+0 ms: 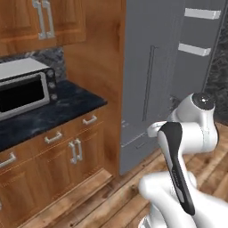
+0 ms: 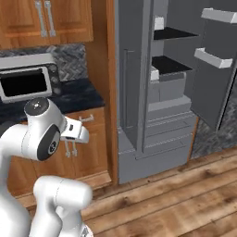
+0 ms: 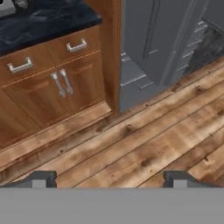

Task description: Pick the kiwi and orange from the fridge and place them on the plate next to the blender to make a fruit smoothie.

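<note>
Gripper (image 3: 109,179) is hanging released and empty over the floor (image 3: 144,144). Fridge (image 2: 157,92) is standing open; approaching squarely toward its shelves seems advisable.

Matt grey fridge (image 2: 139,92), rough wood floor (image 3: 144,144), dark stone-look counter (image 1: 53,111).
</note>
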You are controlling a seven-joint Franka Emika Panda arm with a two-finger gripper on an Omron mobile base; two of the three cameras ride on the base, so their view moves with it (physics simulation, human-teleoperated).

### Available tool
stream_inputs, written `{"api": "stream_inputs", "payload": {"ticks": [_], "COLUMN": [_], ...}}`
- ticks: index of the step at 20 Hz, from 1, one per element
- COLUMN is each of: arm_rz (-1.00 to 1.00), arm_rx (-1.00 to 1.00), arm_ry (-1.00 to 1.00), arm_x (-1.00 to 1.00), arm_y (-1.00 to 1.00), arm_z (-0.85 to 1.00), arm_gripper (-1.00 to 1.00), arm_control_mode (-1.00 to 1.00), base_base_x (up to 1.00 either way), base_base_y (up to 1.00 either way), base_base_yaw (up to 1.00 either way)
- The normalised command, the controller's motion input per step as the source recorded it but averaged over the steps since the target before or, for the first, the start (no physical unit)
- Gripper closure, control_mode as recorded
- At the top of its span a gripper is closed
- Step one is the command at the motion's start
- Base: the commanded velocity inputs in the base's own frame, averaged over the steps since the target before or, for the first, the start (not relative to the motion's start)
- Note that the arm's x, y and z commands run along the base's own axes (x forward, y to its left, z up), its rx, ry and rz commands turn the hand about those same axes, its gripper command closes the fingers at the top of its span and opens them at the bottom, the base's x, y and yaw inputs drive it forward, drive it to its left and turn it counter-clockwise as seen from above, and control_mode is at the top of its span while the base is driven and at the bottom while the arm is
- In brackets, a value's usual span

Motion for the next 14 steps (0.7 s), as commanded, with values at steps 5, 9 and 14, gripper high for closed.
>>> {"api": "stream_inputs", "payload": {"ticks": [5,9,14], "arm_rz": [0.00,0.00,0.00], "arm_rx": [0.00,0.00,0.00], "arm_ry": [0.00,0.00,0.00], "arm_x": [0.00,0.00,0.00], "arm_y": [0.00,0.00,0.00], "arm_z": [0.00,0.00,0.00], "arm_gripper": [-1.00,-1.00,-1.00], "arm_control_mode": [1.00,1.00,1.00], "base_base_x": [0.38,0.79,1.00], "base_base_y": [-1.00,-1.00,-1.00], "base_base_yaw": [-0.25,-0.07,0.05]}}
